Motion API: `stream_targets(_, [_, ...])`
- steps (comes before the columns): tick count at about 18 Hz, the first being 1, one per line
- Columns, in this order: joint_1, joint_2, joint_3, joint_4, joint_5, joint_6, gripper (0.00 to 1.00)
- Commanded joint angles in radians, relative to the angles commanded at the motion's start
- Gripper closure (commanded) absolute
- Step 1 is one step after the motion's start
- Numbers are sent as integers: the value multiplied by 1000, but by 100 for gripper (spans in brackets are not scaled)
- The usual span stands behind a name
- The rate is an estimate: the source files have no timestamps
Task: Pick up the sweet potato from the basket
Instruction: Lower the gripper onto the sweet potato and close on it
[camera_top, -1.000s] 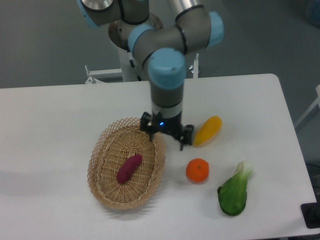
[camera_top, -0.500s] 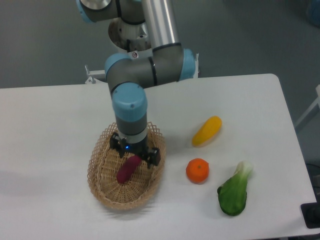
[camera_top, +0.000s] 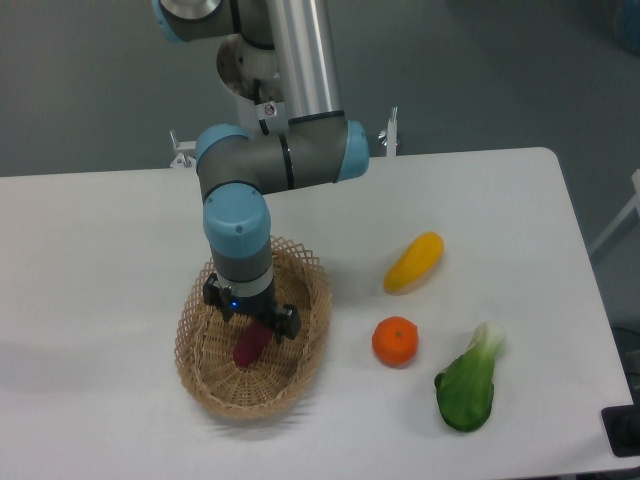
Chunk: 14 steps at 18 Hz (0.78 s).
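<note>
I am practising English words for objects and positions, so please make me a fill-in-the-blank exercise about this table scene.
1. The sweet potato lies inside the ____.
2. The hand is directly above the ____.
3. The round orange sits between the yellow fruit and the green ____.
4. The tabletop is ____ in colour.

Missing words: basket; sweet potato; vegetable; white

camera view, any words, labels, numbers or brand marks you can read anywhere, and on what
None can be read.
The grey and light-blue robot arm: no lettering shows.
A small red-and-white mark on the arm's base: too small and blurred to read.
The two-finger gripper, low over the reddish-purple sweet potato in the tan wicker basket: only a small blue light, no text.
</note>
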Motion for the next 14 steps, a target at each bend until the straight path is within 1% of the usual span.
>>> stream_targets(9, [-2,-18,-2,5,29,3,0])
stream_targets(10, [-2,-18,-2,6,32,3,2])
stream_targets(12, [-3,-18,-2,6,34,3,11])
stream_targets(14, [-2,-18,0,6,32,5,24])
